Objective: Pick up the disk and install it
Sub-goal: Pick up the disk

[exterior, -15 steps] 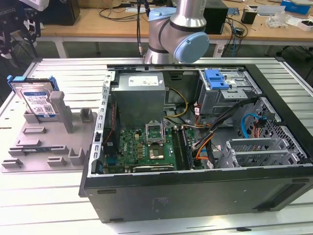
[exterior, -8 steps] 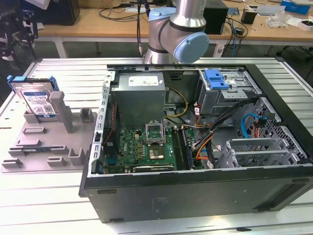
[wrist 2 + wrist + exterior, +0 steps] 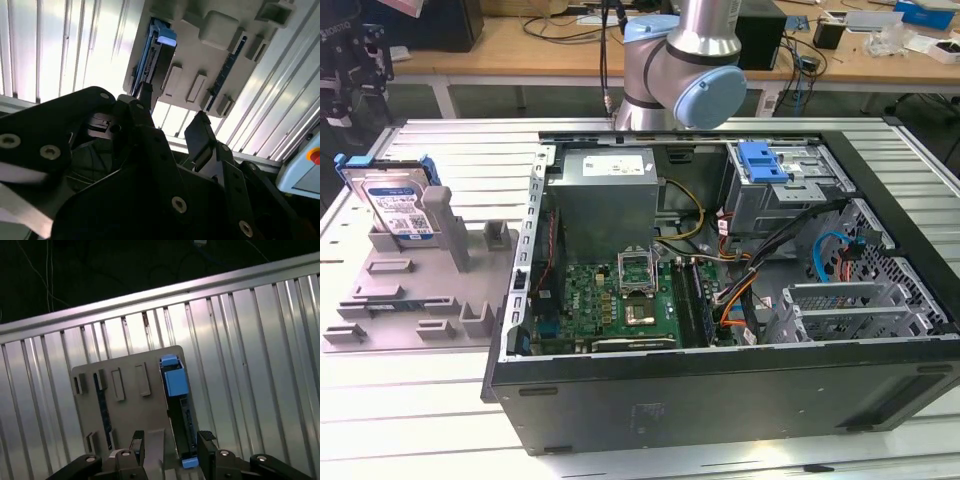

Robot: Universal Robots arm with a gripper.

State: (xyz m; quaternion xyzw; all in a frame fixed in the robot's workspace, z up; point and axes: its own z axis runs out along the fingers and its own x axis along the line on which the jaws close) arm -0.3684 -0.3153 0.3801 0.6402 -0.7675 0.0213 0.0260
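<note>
Nearest the wrist cameras, claw (image 3: 172, 446): fingers (image 3: 207, 440) are about half open with nothing between them. It hangs over the disk without touching, and the gap runs across the disk's thin edge, probably so the fingers can meet its flat faces.
Disk (image 3: 175, 382): stands on edge in a slot of the holder, blue carrier frame uppermost. In the exterior view (image 3: 395, 205) it leans back at the exterior view's left, label showing. Standing up leaves both faces free for a pinch.
Holder (image 3: 415, 300): grey plate with posts and slots, seemingly a parking spot that keeps the disk in a known pose.
Surface (image 3: 430, 420): ribbed metal, carrying holder and case side by side.
Computer case (image 3: 720, 410): lies on its side with the panel off, so the interior faces up. It is well apart from the disk, toward the exterior view's right.
Drive cage (image 3: 790, 195): sits at the case's far side under a bright-blue bracket (image 3: 765, 160). The disk is not yet installed.
</note>
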